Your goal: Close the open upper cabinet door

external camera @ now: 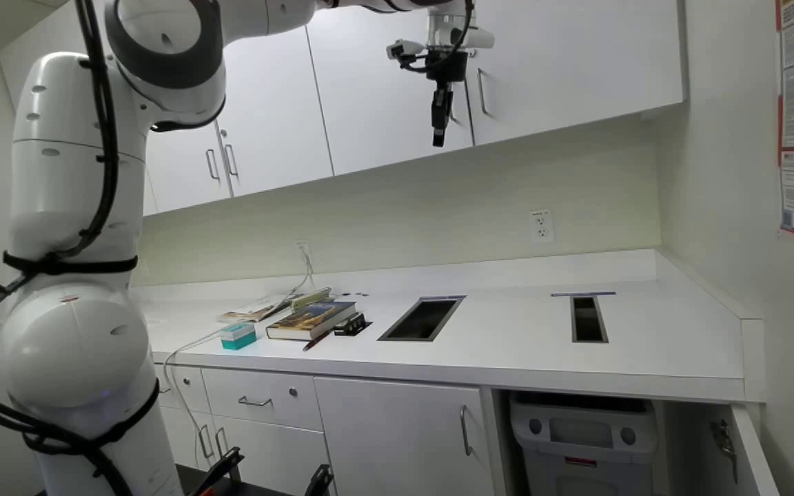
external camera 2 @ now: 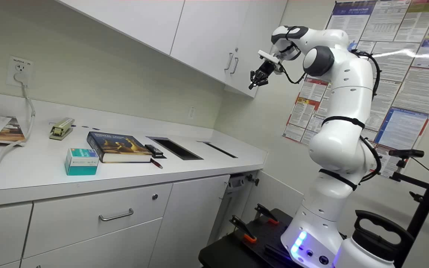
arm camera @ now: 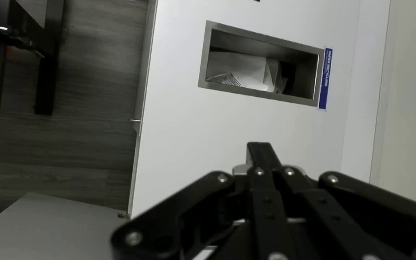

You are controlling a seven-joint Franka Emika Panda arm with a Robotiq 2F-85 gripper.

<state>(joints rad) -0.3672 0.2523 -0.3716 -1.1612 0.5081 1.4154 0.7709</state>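
Note:
The tall white upper cabinet doors hang above the counter. In both exterior views the right-end door (external camera: 576, 62) (external camera 2: 261, 29) and its neighbour (external camera: 376, 89) (external camera 2: 210, 37) look flat in line with the row; no upper door visibly stands open. Their slim silver bar handles (external camera: 482, 91) (external camera 2: 234, 65) face each other at the seam. My gripper (external camera: 438, 141) (external camera 2: 251, 86) points down near that seam, partly covering the neighbour's handle in an exterior view. Its fingers are together with nothing between them, as the wrist view (arm camera: 260, 146) shows. Whether it touches a door I cannot tell.
Below, a base-cabinet door (external camera: 752, 448) stands open beside a grey bin (external camera: 583, 441). The white counter (external camera: 493, 355) has two recessed slots (external camera: 424, 320). A book (external camera: 311, 321), a teal-and-white box (external camera: 238, 336) and a stapler (external camera 2: 62, 128) lie on it. Posters (external camera 2: 389, 74) cover the side wall.

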